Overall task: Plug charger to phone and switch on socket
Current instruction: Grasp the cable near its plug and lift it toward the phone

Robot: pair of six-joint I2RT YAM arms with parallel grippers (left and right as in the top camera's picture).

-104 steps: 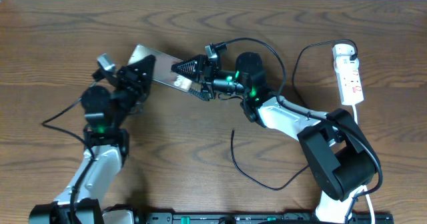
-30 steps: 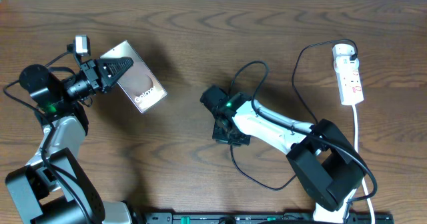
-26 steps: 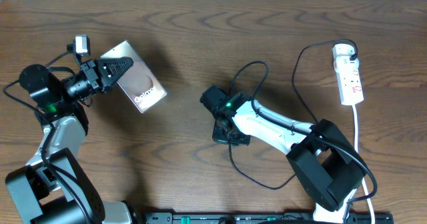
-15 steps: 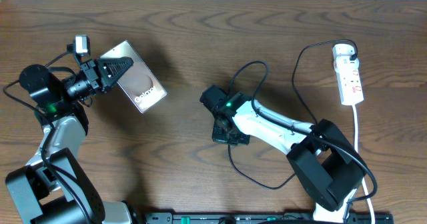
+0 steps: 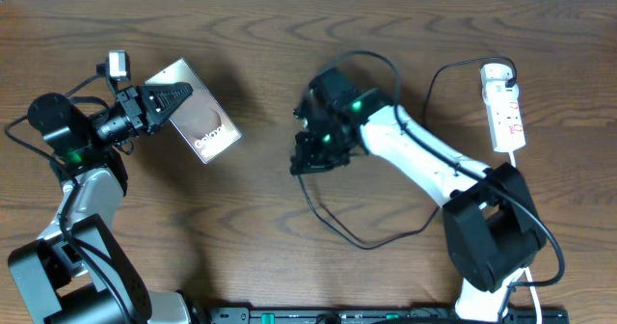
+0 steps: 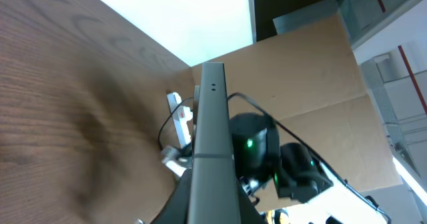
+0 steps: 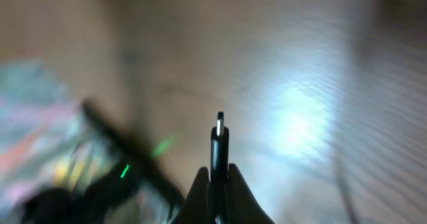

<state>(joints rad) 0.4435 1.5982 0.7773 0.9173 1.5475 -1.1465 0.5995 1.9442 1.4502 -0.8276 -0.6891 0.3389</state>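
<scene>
wooden table (image 5: 289, 35) showing open wood right of the phone, left gripper (image 5: 164, 100) clamping the Galaxy Ultra phone (image 5: 198, 121) by its left edge, white power strip (image 5: 503, 107) lying well right of the phone, right gripper (image 5: 310, 158) hovering between them, pinching the black charger cable (image 5: 364, 248), plug tip (image 7: 219, 127) sticking out past its fingers

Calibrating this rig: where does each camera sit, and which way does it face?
Overhead: fixed above the table, facing straight down; both arms show, left gripper holding the phone, right gripper holding the charger, socket at right.
Left wrist: behind its gripper, looking along the edge-on phone toward the right arm.
Right wrist: blurred; looks past its own fingers pinching the charger's plug toward the table.
Shared: overhead and left wrist both show the phone.
</scene>
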